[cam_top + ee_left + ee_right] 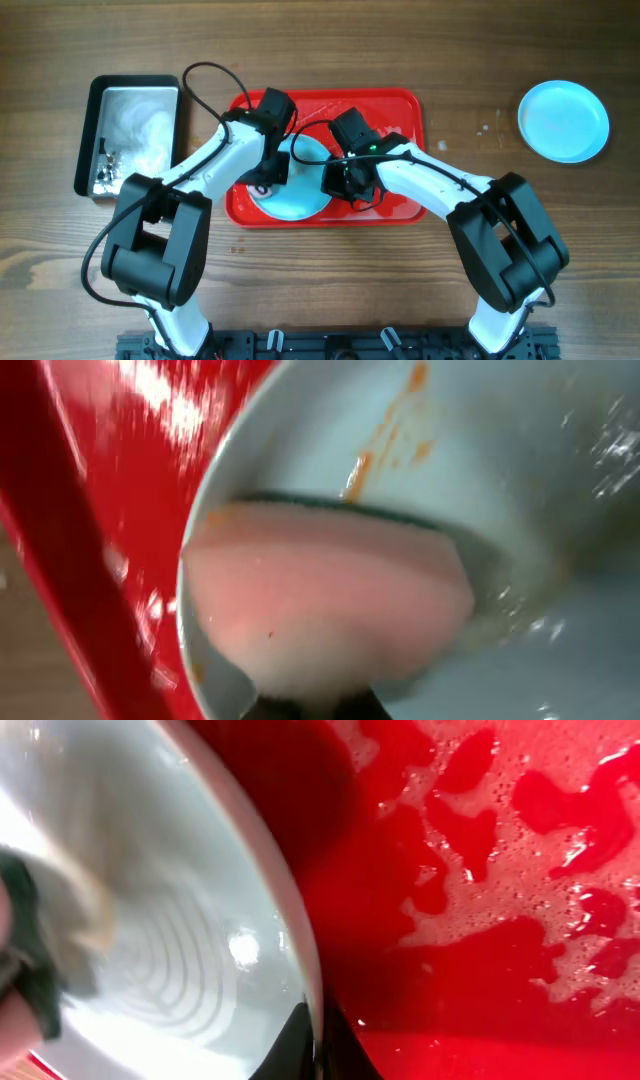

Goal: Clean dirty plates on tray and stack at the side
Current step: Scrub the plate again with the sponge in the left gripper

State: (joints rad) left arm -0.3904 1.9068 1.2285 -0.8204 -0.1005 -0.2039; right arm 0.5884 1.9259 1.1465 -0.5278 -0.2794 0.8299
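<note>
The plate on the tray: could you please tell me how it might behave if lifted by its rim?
Probably slippery: the plate glistens wet and the tray under it is foamy, so the right gripper, pinching only the rim, may lose it. It looks rigid: the pink sponge bulges against it while it shows no bend. Pushed, it would likely slide easily.

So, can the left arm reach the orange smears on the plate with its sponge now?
Probably yes. The sponge rests inside the plate, and the orange smears lie just past its edge, with nothing between them.
</note>
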